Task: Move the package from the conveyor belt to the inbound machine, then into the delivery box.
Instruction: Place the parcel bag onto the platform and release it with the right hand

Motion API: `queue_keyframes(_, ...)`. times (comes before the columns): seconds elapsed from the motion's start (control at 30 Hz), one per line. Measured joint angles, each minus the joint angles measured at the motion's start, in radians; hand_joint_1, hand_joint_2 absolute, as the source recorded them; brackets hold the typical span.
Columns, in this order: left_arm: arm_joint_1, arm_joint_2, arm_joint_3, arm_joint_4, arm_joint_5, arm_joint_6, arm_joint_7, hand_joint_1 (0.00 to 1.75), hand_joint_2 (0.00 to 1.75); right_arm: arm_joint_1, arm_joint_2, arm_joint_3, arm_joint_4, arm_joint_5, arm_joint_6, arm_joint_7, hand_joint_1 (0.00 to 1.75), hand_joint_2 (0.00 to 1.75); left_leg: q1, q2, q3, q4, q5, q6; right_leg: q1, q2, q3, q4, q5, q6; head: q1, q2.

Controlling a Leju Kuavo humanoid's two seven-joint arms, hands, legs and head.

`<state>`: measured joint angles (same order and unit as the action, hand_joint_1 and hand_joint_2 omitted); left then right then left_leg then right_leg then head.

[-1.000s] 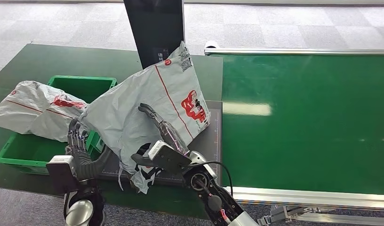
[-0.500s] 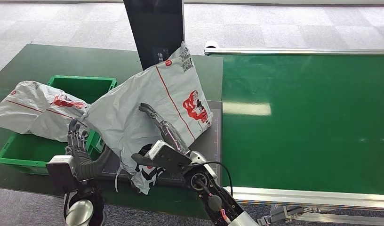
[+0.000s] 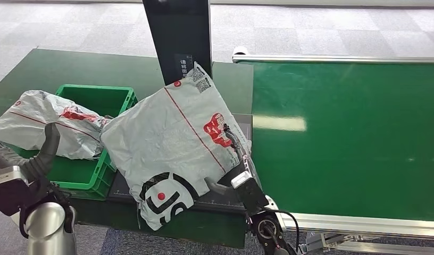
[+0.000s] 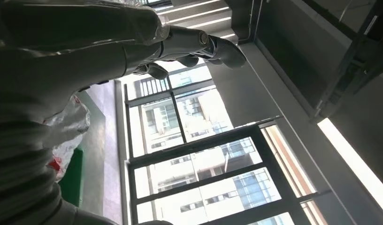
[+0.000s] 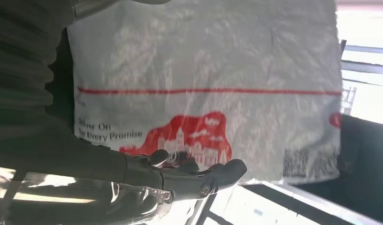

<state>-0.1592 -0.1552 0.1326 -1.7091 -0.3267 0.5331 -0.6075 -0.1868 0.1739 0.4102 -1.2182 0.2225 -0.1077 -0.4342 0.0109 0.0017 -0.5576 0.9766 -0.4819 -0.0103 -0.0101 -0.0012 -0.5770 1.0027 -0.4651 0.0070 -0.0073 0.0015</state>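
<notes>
The left hand (image 3: 42, 151) is raised beside the green delivery box (image 3: 84, 178), fingers apart in the wrist view, holding nothing. A grey mailer bag (image 3: 42, 119) already fills that box. The package (image 3: 175, 141) lies on the inbound machine (image 3: 233, 194) plate, its corner overhanging the near edge — it could slide off. The right hand (image 3: 236, 154) rests along its edge; whether it grips, I cannot tell — a loose hold would drop it.

From high on the robot, the head camera looks forward and down over the conveyor belt (image 3: 342, 138) and grey package (image 3: 172, 143). The right wrist camera sits close against that same package (image 5: 203, 70). The left wrist camera tilts upward toward windows (image 4: 194, 154).
</notes>
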Motion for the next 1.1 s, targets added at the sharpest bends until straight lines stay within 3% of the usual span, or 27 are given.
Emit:
queue_keyframes(0.13,0.000,0.011,-0.042,-0.051,0.040,-0.076,-0.028,0.00,1.75,0.035,-0.014,-0.055,-0.024,0.003,-0.001,0.002,0.00,1.75,0.000,0.000,0.000,0.000,0.000,0.000,0.000,0.000,0.000,0.000,0.000,0.000,0.000,0.000)
queue_keyframes(0.3,0.000,0.031,-0.142,-0.108,-0.044,-0.153,-0.030,0.00,1.75,0.068,-0.024,-0.105,-0.045,0.002,-0.002,0.002,0.00,1.75,0.000,0.000,0.000,0.000,0.000,0.000,0.000,0.000,0.000,0.000,0.000,0.000,0.000,0.000)
queue_keyframes(0.53,-0.014,0.066,-0.302,-0.079,-0.284,-0.309,0.087,0.00,1.75,0.087,-0.029,-0.127,-0.063,0.005,0.018,-0.008,0.00,1.75,0.000,0.001,0.001,0.000,0.000,0.000,0.000,0.001,0.000,0.000,0.000,0.000,0.000,0.000)
queue_keyframes(0.67,-0.047,0.082,-0.400,0.050,-0.469,-0.366,0.176,0.00,1.75,0.081,-0.029,-0.129,-0.064,0.005,0.035,-0.012,0.00,1.75,0.000,0.001,0.001,0.000,0.000,0.000,0.000,0.001,0.001,0.000,0.000,0.000,0.000,0.000)
queue_keyframes(0.8,-0.106,0.092,-0.488,0.255,-0.615,-0.342,0.242,0.00,1.75,0.067,-0.029,-0.130,-0.064,0.004,0.048,-0.013,0.00,1.75,0.000,0.001,0.001,0.000,0.000,0.000,0.000,0.001,0.001,0.000,0.001,0.000,0.000,0.000)
queue_keyframes(1.1,-0.287,0.080,-0.594,0.725,-0.701,-0.262,0.284,0.00,1.75,0.034,-0.028,-0.133,-0.062,-0.008,0.060,-0.007,0.00,1.75,0.000,0.001,0.001,0.000,0.000,0.000,0.000,0.001,0.000,0.000,0.001,0.000,0.000,0.000)
